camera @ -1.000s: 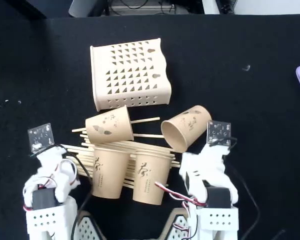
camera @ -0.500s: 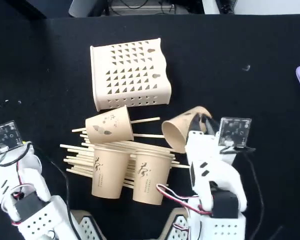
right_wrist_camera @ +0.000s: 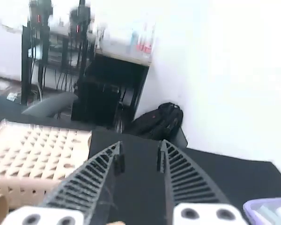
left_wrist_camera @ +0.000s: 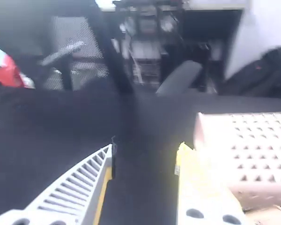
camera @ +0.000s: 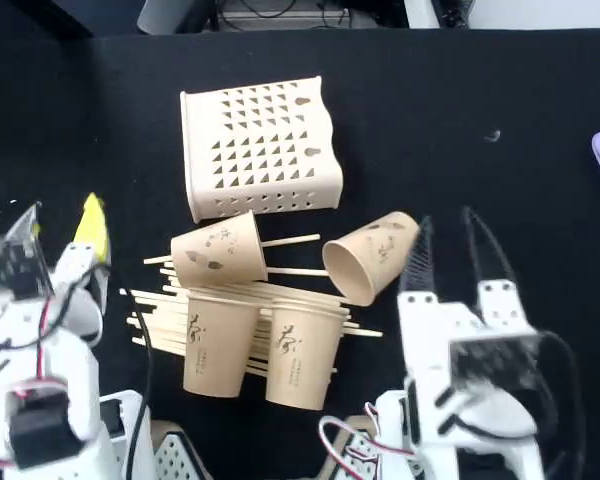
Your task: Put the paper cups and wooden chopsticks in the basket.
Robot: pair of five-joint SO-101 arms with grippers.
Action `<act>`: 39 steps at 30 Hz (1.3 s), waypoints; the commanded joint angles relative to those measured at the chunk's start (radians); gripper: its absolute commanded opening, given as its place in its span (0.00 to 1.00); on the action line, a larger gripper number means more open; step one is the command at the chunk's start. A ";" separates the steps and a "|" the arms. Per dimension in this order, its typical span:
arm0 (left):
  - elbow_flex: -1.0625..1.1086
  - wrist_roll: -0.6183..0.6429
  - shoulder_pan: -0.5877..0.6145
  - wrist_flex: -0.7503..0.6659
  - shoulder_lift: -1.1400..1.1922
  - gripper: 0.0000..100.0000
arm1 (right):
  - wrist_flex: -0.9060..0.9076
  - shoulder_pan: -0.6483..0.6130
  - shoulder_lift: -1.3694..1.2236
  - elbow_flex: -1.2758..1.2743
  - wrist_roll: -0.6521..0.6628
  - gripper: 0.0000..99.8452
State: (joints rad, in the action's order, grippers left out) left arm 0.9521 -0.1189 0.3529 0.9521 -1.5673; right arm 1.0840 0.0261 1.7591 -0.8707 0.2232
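- Over the left of the counter (camera: 500, 90), the left fingers (camera: 92, 228) hang spread wide apart.
- Mid-counter, the basket (camera: 260, 150) lies on its side; nearer the arms, four paper cups (camera: 218, 252) lie tipped over a heap of wooden chopsticks (camera: 152, 322).
- Farther right, the right fingers (camera: 418, 262) stand apart, just beside the rightmost cup (camera: 373, 255).

Your high camera looked steeply down on the table (camera: 500, 180) from overhead. Both wrist cameras faced out level across it toward the room (left_wrist_camera: 145, 47). All three shared the basket (camera: 260, 150).
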 commanded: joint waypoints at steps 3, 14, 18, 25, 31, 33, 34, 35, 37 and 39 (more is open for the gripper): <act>-0.315 0.015 -0.139 0.006 0.603 0.22 | 0.006 0.003 -0.340 0.251 -0.009 0.13; -0.746 0.245 -0.306 0.005 1.355 0.22 | -0.157 0.003 -0.834 0.131 -0.005 0.13; -0.816 0.245 -0.335 0.005 1.502 0.22 | -0.216 0.003 -0.897 0.073 -0.006 0.13; -0.805 0.239 -0.259 0.005 1.616 0.21 | -0.262 0.002 -0.900 0.012 0.000 0.13; -0.788 0.238 -0.159 0.003 1.639 0.22 | -0.262 0.002 -0.900 0.015 0.000 0.13; -0.779 0.238 -0.134 0.003 1.640 0.22 | -0.262 0.002 -0.900 0.015 -0.002 0.13; -0.773 0.238 -0.122 -0.002 1.640 0.22 | -0.262 0.002 -0.900 0.013 -0.003 0.13; -0.766 0.238 -0.110 -0.003 1.640 0.22 | -0.262 0.002 -0.900 0.013 -0.003 0.13; -0.760 0.236 -0.087 -0.005 1.642 0.22 | -0.262 0.002 -0.900 0.012 -0.005 0.13; -0.759 0.235 -0.068 -0.005 1.642 0.22 | -0.262 0.002 -0.900 0.012 -0.006 0.13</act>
State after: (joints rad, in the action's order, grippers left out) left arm 0.1619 0.1220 0.2133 0.9475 0.0606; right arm 0.8462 0.0292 0.8600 -0.8661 0.2232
